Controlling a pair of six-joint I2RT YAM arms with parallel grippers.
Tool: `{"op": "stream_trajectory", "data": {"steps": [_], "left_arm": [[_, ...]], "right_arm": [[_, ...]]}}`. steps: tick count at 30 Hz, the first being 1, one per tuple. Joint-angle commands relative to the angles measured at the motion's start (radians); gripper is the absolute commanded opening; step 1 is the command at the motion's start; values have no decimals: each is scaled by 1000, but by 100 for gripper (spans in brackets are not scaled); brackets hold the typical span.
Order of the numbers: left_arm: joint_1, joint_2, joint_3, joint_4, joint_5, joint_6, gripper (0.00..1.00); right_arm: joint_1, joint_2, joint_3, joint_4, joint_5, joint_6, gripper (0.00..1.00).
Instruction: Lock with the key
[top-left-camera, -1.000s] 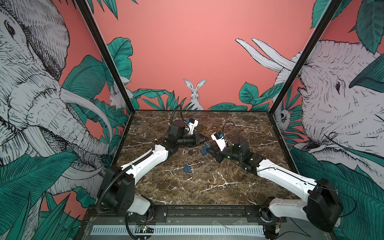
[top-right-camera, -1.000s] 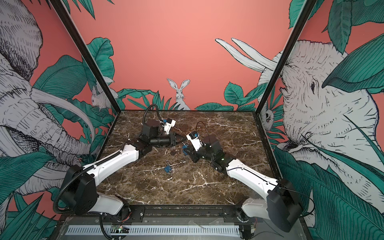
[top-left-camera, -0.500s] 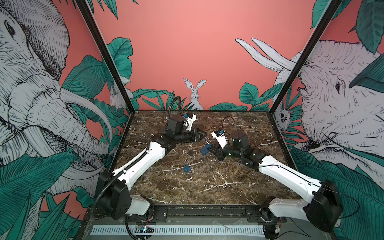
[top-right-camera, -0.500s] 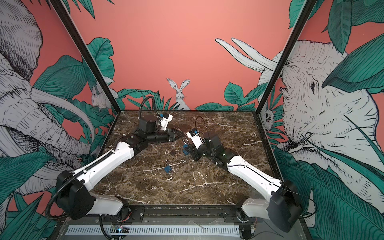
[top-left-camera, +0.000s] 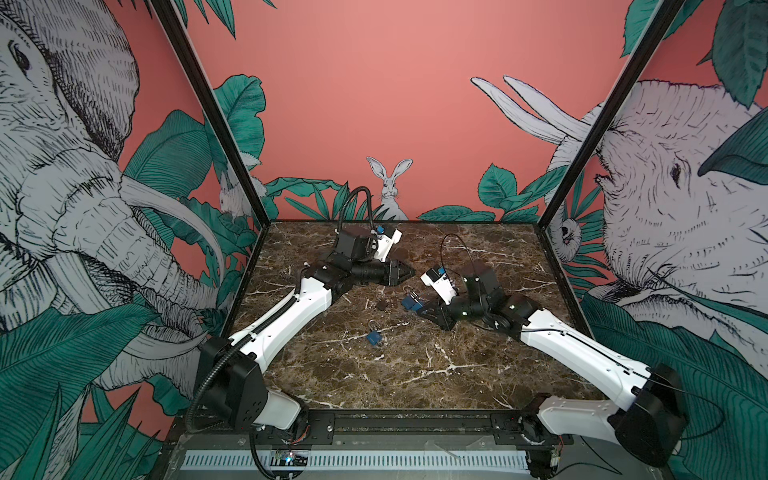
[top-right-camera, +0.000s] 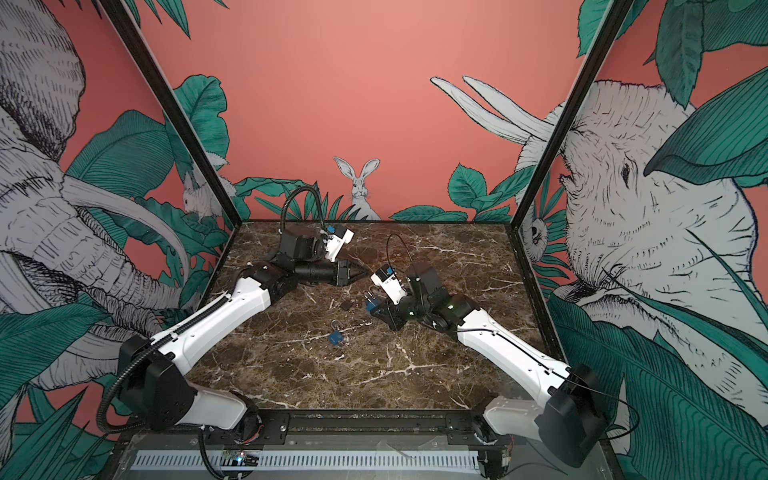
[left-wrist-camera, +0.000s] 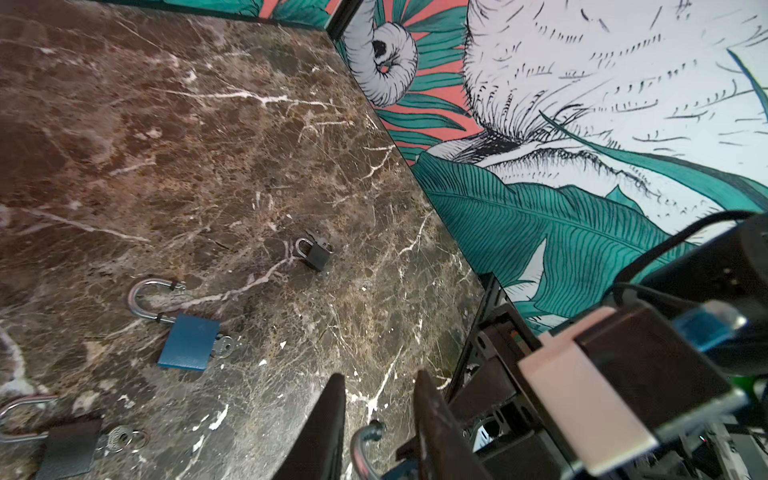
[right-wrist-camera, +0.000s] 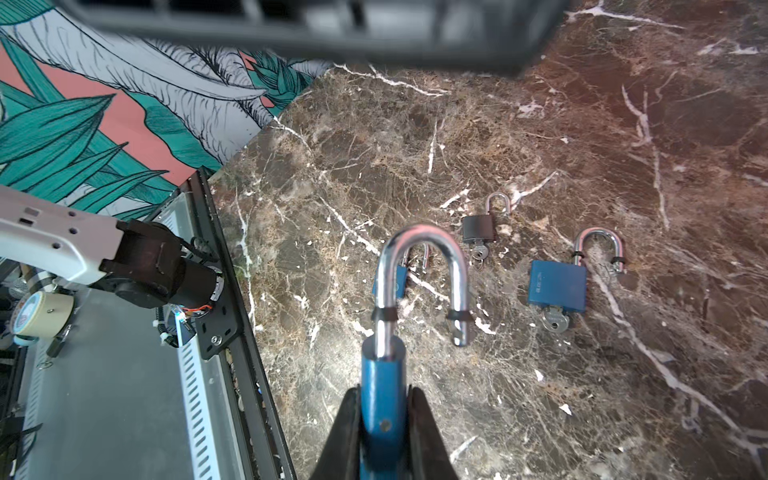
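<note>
We begin at the right pincer, whose two dark fingers press on the flat sides of a blue padlock, so it is holding that lock by the body. The steel shackle stands out ahead of the fingers and is open: one leg sits in the body, the other ends free beside it. In both top views the right pincer has the blue padlock over the marble table, a little right of the middle. The left pincer is narrowly parted, with bare table showing between its fingers. The curve of the shackle shows in that gap at the frame's edge, and we cannot tell whether it touches either finger. From above, the left pincer hangs close to the blue padlock, on the side toward the back wall. Further out, the right wrist view shows a small black padlock and a second blue lock lying flat near each other on the table. The second blue lock has a key in its base and its own shackle open. A third blue body peeks from behind the held shackle, mostly hidden.
</note>
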Motion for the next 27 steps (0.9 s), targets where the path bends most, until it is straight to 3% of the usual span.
{"op": "stream_trajectory", "data": {"steps": [1, 27], "left_arm": [[-1, 14, -1, -3, 92, 30, 30], [2, -99, -118, -24, 131, 30, 27]], "right_arm": [[1, -23, 34, 16, -22, -15, 0], [-25, -1, 94, -46, -30, -40, 0]]}}
